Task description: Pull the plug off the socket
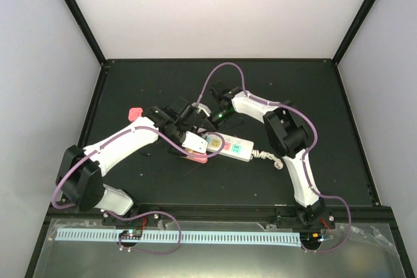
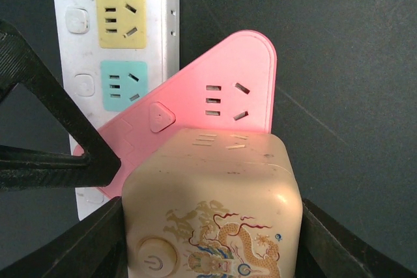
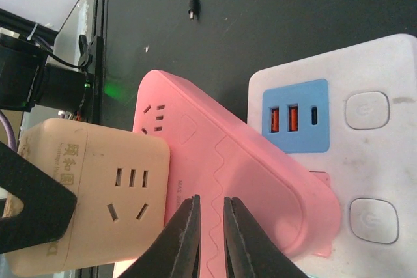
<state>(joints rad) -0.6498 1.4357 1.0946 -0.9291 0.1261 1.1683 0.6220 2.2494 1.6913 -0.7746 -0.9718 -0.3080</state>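
The white socket strip (image 1: 236, 148) lies mid-table, with yellow and green outlet faces in the left wrist view (image 2: 71, 50) and a blue USB face in the right wrist view (image 3: 294, 116). A pink triangular adapter (image 2: 221, 89) sits on its end. A cream cube plug (image 2: 215, 187) with a dragon print sits against the adapter. My left gripper (image 2: 212, 226) is shut on the cube's two sides. My right gripper (image 3: 210, 208) is nearly shut and empty, its tips down over the pink adapter (image 3: 260, 180) beside the cube (image 3: 98, 193).
The strip's coiled white cord (image 1: 267, 156) lies at its right end. A small pink object (image 1: 135, 113) sits at the back left. A loose black cable end (image 3: 193, 4) lies beyond the adapter. A white perforated rail (image 1: 195, 236) runs along the near edge.
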